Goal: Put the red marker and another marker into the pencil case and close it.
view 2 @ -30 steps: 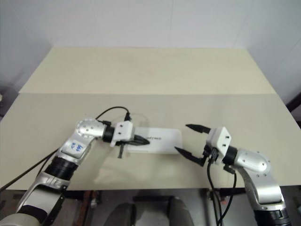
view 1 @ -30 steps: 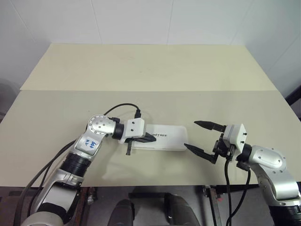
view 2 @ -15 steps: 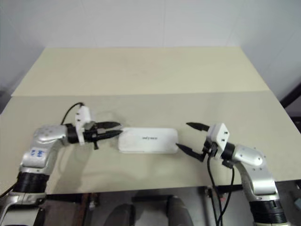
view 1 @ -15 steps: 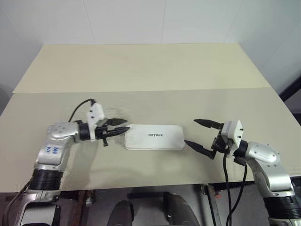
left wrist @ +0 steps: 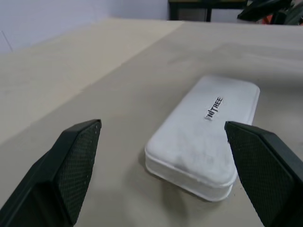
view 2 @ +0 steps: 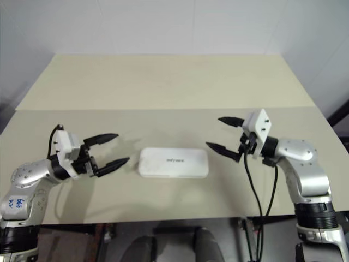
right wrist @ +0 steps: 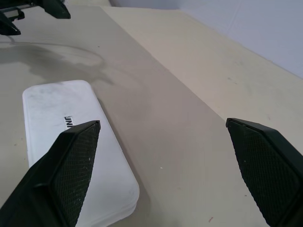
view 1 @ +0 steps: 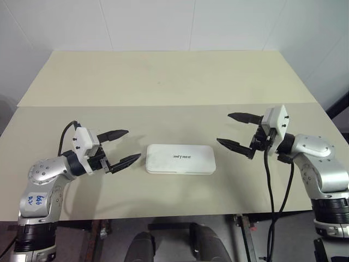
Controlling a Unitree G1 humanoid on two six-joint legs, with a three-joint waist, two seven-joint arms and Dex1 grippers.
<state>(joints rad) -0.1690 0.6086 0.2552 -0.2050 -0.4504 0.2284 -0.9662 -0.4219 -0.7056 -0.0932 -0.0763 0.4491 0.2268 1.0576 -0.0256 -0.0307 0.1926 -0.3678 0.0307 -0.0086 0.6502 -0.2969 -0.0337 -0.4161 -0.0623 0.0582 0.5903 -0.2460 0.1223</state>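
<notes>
Left eye view: pencil case (view 1: 180, 159) lidded, near table (view 1: 163, 82) front edge; left gripper (view 1: 121, 147) and right gripper (view 1: 235, 130) spread, empty; task likely complete, only withdrawal remaining.

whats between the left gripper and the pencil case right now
Nothing: bare table separates the open left gripper from the closed pencil case, as the left eye view shows.

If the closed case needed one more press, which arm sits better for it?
Neither clearly. The pencil case lies shut between them; the left gripper and right gripper both stand open, clear of its ends. The left looks marginally closer.
</notes>
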